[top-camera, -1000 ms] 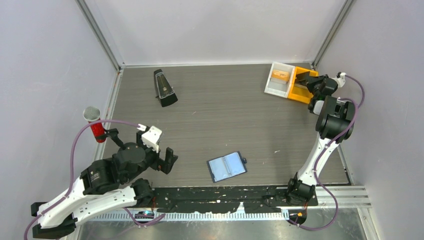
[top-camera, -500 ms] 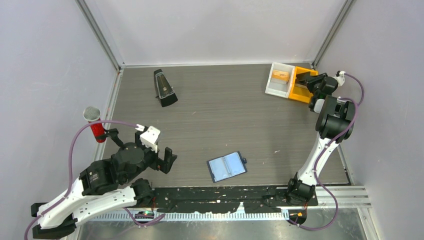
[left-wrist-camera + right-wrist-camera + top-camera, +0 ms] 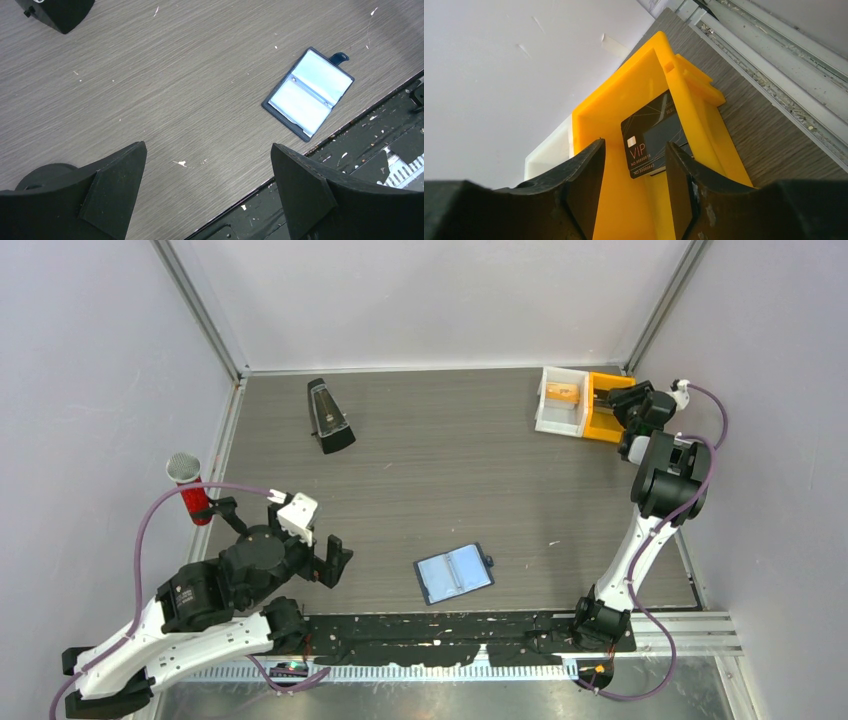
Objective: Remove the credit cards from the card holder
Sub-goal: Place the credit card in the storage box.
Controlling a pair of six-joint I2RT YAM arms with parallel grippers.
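1. The left gripper (image 3: 207, 150) hangs over the bare table (image 3: 450, 470) near its left side. Its jaws are spread wide and hold nothing. It has hardly moved since a second ago.
2. The right gripper (image 3: 634, 145) reaches into the far-right corner. Its jaws, nearly together before, now stand parted and clamp nothing.
3. The orange bin (image 3: 598, 426) and the white bin (image 3: 560, 416) touching it were skewed a second ago. They now sit squarer to the back wall.
4. The card holder (image 3: 454, 573) lies open, pale-blue side up, near the table's front edge, and has not moved.
5. A dark credit card (image 3: 651, 135) marked VIP rests inside the orange bin, just beyond the right gripper's fingers.
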